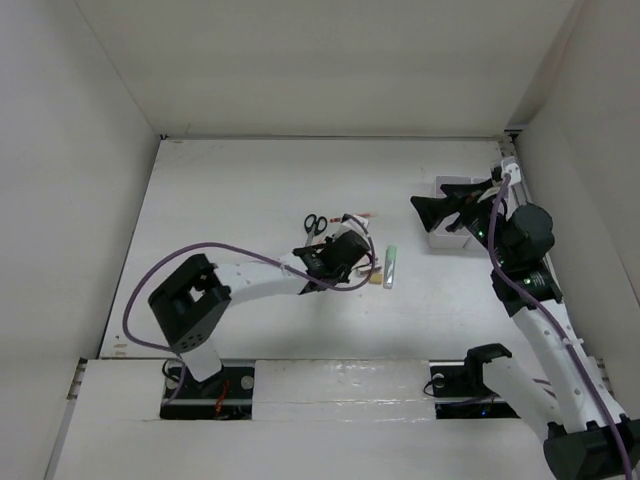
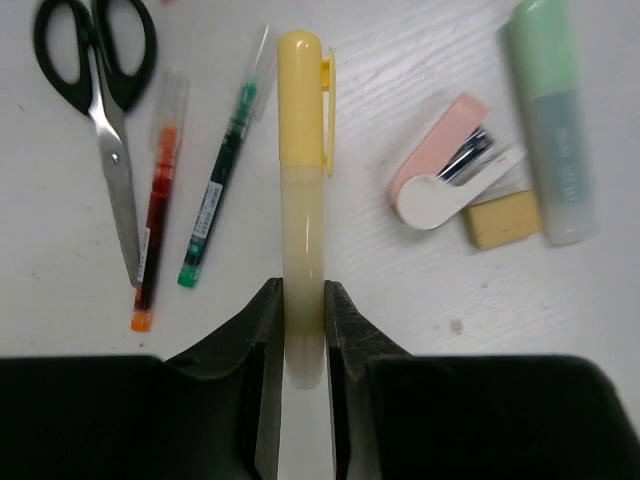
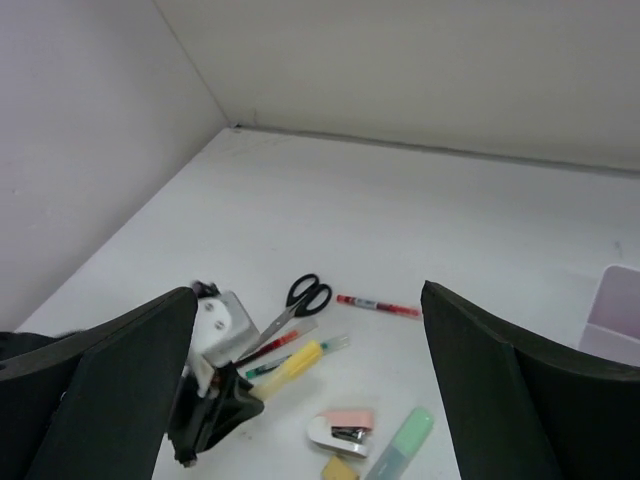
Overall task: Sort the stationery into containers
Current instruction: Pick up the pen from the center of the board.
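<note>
- The left gripper (image 2: 303, 300) is clenched on the tail end of a yellow marker (image 2: 300, 150). The jaws press on both sides of the barrel, and the capped end points away over the table (image 2: 400, 50).
- From the wrist view I cannot tell whether the marker is lifted or lying flat.
- To its left lie a green pen (image 2: 220, 185), an orange-red pen (image 2: 158, 200) and the scissors (image 2: 95, 90), all roughly parallel to it and close by.
- To its right sit a pink-and-white piece (image 2: 445, 175), which looks like a mini stapler, touching a yellowish block (image 2: 503, 220). A light green marker (image 2: 550, 110) lies just beside that.
- A red pen (image 3: 378, 305) lies apart, beyond the scissors.
- The right gripper (image 3: 308, 295) hangs wide open with nothing in it, up by the organizer box (image 3: 612, 315) on the far right, well apart from the pile.
- I'd judge the pickup is the step in hand. The grip is far out on the tail, so a straight, slow lift should stop the long end from swinging into the green pen. The marker should then be tipped upright over one compartment before letting go.
- There is print along the green pen's barrel and faint marks on the light green marker, all too small to read. I can make out no brand.
</note>
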`<state>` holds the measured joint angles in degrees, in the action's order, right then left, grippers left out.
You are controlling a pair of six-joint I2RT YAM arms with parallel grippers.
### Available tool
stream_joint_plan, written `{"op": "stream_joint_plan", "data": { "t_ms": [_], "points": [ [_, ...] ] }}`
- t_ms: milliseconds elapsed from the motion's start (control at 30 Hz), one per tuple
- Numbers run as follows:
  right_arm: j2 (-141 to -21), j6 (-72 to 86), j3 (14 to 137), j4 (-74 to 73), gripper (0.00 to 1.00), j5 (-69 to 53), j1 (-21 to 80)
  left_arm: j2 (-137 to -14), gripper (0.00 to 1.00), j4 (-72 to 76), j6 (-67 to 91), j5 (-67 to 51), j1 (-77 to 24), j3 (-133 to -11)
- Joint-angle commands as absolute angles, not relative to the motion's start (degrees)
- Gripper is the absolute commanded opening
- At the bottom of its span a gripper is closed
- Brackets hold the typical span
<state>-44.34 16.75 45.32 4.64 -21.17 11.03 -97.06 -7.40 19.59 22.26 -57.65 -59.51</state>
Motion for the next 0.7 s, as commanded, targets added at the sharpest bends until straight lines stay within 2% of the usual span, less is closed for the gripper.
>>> {"op": "stream_joint_plan", "data": {
  "t_ms": [0, 400, 667],
  "points": [
    [-46.57, 22.57, 44.65, 11.33, 1.0, -25.74, 12.48, -86.59, 0.0, -4.32, 18.74, 26.28, -59.76, -58.72],
    [-51.59, 31.46, 41.31, 24.34, 1.0, -23.04, 26.35, -68.75, 0.0, 13.96, 14.42, 9.94, -60.47, -51.34],
    [-55.28, 33.57, 41.31, 24.96, 0.99, -18.19, 29.62, -63.46, 0.0, 17.58, 14.41, 8.79, -61.0, -48.87]
  ]
}}
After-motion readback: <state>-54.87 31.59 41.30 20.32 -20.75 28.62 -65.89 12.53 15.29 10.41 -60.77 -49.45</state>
